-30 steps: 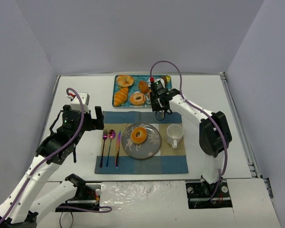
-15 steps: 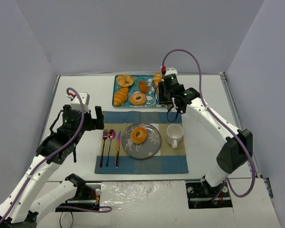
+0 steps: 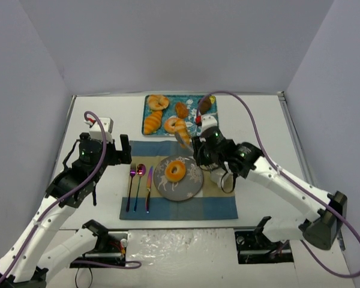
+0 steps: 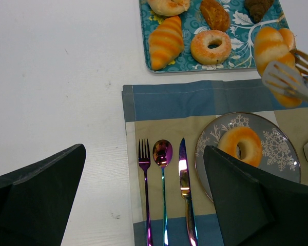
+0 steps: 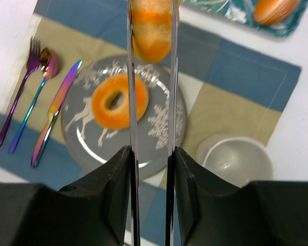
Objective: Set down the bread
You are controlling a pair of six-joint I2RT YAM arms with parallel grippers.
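Right wrist view: the ridged roll point(image 5: 151, 28) was pinched in tongs point(image 4: 285, 82) at top centre.
It looked light, soft and crushable, best squeezed gently mid-body. The right gripper point(image 5: 150, 154) clamped the tongs above the plate point(image 5: 84, 136), and the left gripper point(image 4: 143, 154) gaped wide.

The roll point(image 5: 152, 28) in the tongs point(image 5: 132, 102) is cut off by the right wrist view's top edge (blurred).

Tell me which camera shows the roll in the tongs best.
Left wrist: the ridged roll shows almost whole, pinched by the tongs. The right wrist crops its top between the tong blades; the top view shows it small and blurred.
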